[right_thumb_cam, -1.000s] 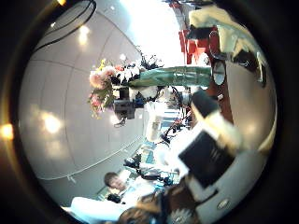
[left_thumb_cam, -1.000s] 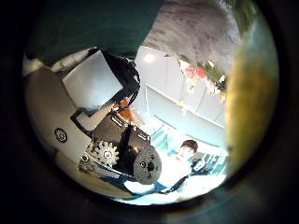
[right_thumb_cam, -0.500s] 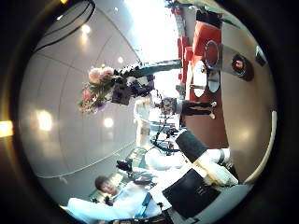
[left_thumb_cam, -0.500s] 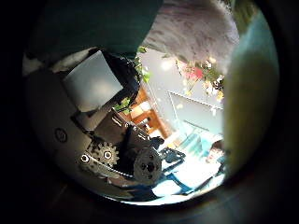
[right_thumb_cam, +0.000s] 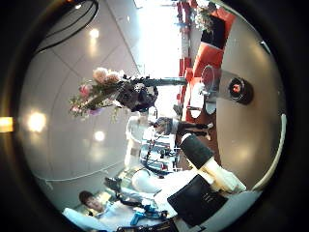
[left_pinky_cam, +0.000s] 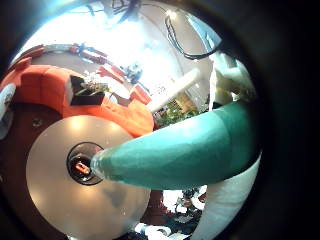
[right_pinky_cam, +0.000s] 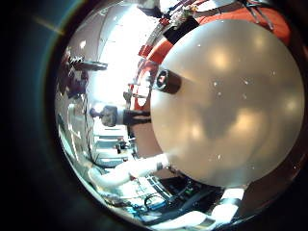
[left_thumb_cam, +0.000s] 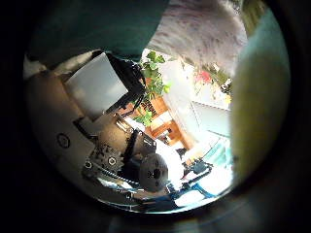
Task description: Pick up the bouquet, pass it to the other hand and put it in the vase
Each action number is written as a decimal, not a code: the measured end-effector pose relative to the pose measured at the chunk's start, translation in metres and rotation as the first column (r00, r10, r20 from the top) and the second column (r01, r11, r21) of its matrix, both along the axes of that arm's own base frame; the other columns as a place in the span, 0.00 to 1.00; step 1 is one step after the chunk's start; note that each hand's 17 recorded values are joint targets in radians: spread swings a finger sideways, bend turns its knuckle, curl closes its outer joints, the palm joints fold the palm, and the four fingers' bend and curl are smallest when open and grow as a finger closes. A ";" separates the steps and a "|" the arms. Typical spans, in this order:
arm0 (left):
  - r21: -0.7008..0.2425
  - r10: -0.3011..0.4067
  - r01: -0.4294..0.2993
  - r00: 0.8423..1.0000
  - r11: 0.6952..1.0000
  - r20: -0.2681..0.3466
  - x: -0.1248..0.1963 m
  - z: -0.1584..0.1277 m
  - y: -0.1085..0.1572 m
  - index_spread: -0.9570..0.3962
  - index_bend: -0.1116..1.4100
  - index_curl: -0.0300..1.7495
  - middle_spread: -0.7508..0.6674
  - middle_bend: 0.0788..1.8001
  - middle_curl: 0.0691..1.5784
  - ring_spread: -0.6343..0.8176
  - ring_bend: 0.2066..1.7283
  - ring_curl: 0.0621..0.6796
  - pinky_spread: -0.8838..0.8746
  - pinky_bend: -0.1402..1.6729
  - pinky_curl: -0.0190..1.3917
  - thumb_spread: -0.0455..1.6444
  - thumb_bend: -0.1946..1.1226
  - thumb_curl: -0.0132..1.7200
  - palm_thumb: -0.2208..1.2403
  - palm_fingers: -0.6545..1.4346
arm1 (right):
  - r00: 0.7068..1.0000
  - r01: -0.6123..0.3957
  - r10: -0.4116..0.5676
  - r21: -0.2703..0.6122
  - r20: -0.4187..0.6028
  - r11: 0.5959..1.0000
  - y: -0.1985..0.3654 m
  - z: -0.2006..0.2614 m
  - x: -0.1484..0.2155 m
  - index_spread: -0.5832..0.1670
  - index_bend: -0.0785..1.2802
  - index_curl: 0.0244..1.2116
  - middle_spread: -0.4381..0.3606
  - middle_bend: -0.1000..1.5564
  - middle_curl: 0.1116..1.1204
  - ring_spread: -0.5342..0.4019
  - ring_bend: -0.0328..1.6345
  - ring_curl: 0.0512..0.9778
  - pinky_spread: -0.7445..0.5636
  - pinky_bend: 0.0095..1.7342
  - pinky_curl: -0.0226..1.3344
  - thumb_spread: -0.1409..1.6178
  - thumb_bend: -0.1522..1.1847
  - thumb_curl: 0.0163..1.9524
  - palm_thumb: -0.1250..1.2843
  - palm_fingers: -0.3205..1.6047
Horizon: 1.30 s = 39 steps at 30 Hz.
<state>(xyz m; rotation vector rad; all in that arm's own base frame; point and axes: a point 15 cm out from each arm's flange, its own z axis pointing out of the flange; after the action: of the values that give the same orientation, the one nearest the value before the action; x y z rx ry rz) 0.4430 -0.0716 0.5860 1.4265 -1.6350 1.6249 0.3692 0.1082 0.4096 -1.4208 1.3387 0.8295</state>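
The bouquet (left_pinky_cam: 190,150) is in the left hand (left_pinky_cam: 228,80), not in the vase. In the left little finger side palm view its wrapped stem end fills much of the picture, so it lies close against that palm, and a pale finger curls over the wrap at the edge. The narrow tip of the wrap points toward the vase (left_pinky_cam: 84,163), which stands upright on a round table (left_pinky_cam: 60,200) and shows its dark mouth. Whether the tip is above the mouth or beside it cannot be told from this view.

The right thumb side palm view shows the same thing from well apart: the left hand is clamped round the stems, with the blossoms fanned out past it and the bouquet held roughly upright in the air. The vase stands apart from it on the table.

The right hand (right_thumb_cam: 208,179) holds nothing – its fingers reach out loosely at the edge of its own views, relaxed rather than curled. Its little finger side view looks onto the broad tabletop, with the vase near the rim
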 end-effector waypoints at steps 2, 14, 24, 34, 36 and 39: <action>-0.003 0.003 -0.003 1.000 1.000 -0.005 0.005 -0.007 -0.004 0.21 0.57 0.68 0.18 0.65 0.58 0.17 0.88 0.79 0.14 0.69 0.82 0.65 0.16 0.49 0.86 0.82 | 1.000 0.002 -0.002 0.002 -0.004 1.000 -0.001 -0.001 0.000 0.39 0.16 0.23 0.70 0.18 0.22 0.80 0.28 0.21 0.90 0.29 0.31 0.66 0.10 0.28 0.60 0.16; -0.019 0.037 -0.038 0.998 0.999 -0.049 0.032 -0.053 0.002 0.19 0.55 0.70 0.18 0.64 0.59 0.17 0.88 0.79 0.13 0.67 0.85 0.66 0.14 0.50 0.87 0.83 | 1.000 -0.003 0.003 0.003 -0.012 1.000 0.001 -0.004 0.000 0.42 0.17 0.22 0.72 0.18 0.21 0.80 0.27 0.21 0.91 0.29 0.28 0.66 0.10 0.27 0.61 0.17; -0.062 0.035 -0.041 0.995 0.997 -0.095 0.046 -0.086 0.003 0.18 0.50 0.72 0.17 0.63 0.60 0.17 0.87 0.78 0.12 0.66 0.85 0.63 0.11 0.47 0.79 0.81 | 1.000 -0.009 0.009 0.006 -0.022 1.000 0.004 -0.005 0.000 0.43 0.18 0.22 0.72 0.17 0.21 0.80 0.27 0.22 0.91 0.29 0.27 0.66 0.10 0.27 0.62 0.19; -0.130 -0.076 0.053 0.981 0.990 -0.180 0.045 -0.140 0.001 0.50 0.13 0.57 0.62 0.21 0.39 0.59 0.45 0.39 0.48 0.25 0.66 0.58 0.08 0.29 0.26 0.11 | 1.000 -0.015 0.015 0.008 -0.025 1.000 0.005 -0.007 -0.001 0.44 0.18 0.22 0.72 0.18 0.21 0.79 0.27 0.22 0.92 0.28 0.26 0.66 0.10 0.27 0.62 0.20; -0.137 -0.090 0.063 0.977 0.989 -0.195 0.044 -0.150 0.012 0.59 0.10 0.52 0.73 0.15 0.33 0.68 0.39 0.31 0.59 0.21 0.60 0.56 0.09 0.27 0.22 0.13 | 1.000 -0.018 0.018 0.009 -0.024 1.000 0.006 -0.006 -0.001 0.44 0.18 0.22 0.72 0.18 0.21 0.79 0.27 0.22 0.92 0.28 0.25 0.66 0.10 0.27 0.62 0.21; -0.146 -0.060 0.031 0.979 0.989 -0.193 0.045 -0.158 0.031 0.69 0.09 0.44 0.84 0.09 0.28 0.76 0.33 0.24 0.70 0.17 0.53 0.54 0.10 0.25 0.19 0.16 | 1.000 -0.019 0.019 0.007 -0.023 1.000 0.006 -0.006 -0.001 0.44 0.18 0.22 0.71 0.18 0.21 0.79 0.27 0.22 0.92 0.28 0.25 0.66 0.10 0.27 0.63 0.21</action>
<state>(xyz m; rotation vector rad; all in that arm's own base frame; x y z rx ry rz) 0.4880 -0.0407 0.4278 1.4172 -1.4021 1.4906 0.3681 0.1140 0.4034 -1.4250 1.3406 0.8646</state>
